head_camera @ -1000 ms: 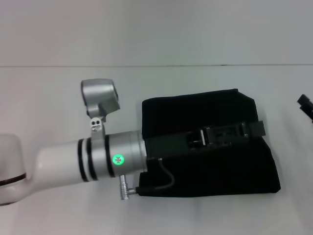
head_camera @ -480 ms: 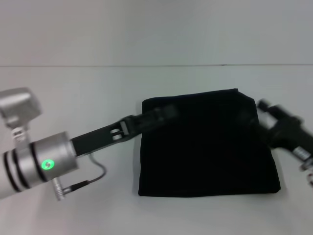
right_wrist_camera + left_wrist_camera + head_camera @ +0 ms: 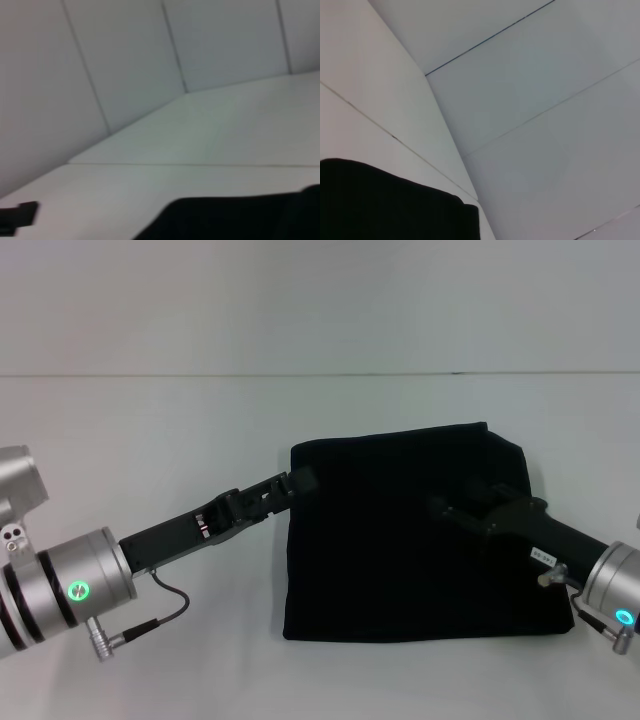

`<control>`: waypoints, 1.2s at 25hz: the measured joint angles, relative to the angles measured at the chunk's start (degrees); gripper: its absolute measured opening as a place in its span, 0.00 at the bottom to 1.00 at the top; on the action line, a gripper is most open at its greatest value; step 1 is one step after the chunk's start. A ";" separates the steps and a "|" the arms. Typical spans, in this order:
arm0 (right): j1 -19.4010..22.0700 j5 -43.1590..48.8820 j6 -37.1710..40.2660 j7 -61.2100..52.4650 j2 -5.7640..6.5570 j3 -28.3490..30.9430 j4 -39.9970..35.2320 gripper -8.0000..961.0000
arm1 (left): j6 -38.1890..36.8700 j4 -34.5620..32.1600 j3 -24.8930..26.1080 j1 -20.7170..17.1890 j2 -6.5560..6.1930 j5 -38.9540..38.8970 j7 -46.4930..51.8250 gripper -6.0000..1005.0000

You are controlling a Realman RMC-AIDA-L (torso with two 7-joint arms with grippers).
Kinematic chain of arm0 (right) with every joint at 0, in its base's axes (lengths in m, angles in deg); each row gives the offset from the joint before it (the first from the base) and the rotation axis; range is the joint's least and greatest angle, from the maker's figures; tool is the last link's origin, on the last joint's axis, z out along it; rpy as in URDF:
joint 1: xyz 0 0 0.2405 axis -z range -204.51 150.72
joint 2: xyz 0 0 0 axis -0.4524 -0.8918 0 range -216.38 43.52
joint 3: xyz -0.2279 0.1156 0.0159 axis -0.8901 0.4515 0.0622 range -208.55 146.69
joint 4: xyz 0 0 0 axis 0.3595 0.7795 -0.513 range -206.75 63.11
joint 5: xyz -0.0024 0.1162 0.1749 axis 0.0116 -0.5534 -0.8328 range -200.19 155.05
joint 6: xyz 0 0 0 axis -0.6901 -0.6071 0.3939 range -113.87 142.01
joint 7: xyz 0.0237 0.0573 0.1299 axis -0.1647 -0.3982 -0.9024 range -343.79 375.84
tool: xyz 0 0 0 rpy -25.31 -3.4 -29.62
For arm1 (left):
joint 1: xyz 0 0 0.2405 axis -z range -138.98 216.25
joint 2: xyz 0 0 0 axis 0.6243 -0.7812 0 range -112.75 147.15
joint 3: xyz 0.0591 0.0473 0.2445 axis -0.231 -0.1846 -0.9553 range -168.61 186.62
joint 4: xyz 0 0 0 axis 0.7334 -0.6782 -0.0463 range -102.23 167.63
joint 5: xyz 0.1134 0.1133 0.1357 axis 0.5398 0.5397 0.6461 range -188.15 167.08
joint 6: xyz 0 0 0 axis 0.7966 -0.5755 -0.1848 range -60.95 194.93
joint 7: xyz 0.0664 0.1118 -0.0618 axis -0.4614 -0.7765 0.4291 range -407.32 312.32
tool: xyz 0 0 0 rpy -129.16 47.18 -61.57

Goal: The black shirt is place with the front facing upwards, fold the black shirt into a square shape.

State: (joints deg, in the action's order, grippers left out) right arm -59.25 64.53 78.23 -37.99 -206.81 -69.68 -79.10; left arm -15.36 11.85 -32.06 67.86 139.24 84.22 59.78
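The black shirt (image 3: pixel 420 540) lies on the white table folded into a rough square; no lettering or neck label shows. My left gripper (image 3: pixel 298 481) reaches in from the left, its tip at the shirt's far left corner. My right gripper (image 3: pixel 445 508) reaches in from the right and hangs over the right half of the shirt, dark against the cloth. The left wrist view shows a corner of the black shirt (image 3: pixel 385 205). The right wrist view shows the shirt's edge (image 3: pixel 240 217) and a small dark tip (image 3: pixel 20 215) farther off.
The white table (image 3: pixel 150 430) spreads around the shirt, with a pale wall behind it. The left arm's grey wrist (image 3: pixel 60 590) and cable (image 3: pixel 160 615) lie low at the front left. The right arm's wrist (image 3: pixel 610 590) is at the front right.
My left arm has drawn back left, from over the shirt's middle to its far left corner. My right arm has come in from the right edge to over the shirt.
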 joint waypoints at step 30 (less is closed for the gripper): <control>4.31 3.00 1.59 4.35 0.02 2.47 -0.64 0.81 | 2.57 0.19 -0.15 -0.27 -0.33 0.07 0.12 0.89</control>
State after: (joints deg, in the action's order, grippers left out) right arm -54.94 67.53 79.82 -33.64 -206.78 -67.20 -79.74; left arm -12.79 12.04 -32.21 67.60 138.91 84.30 59.90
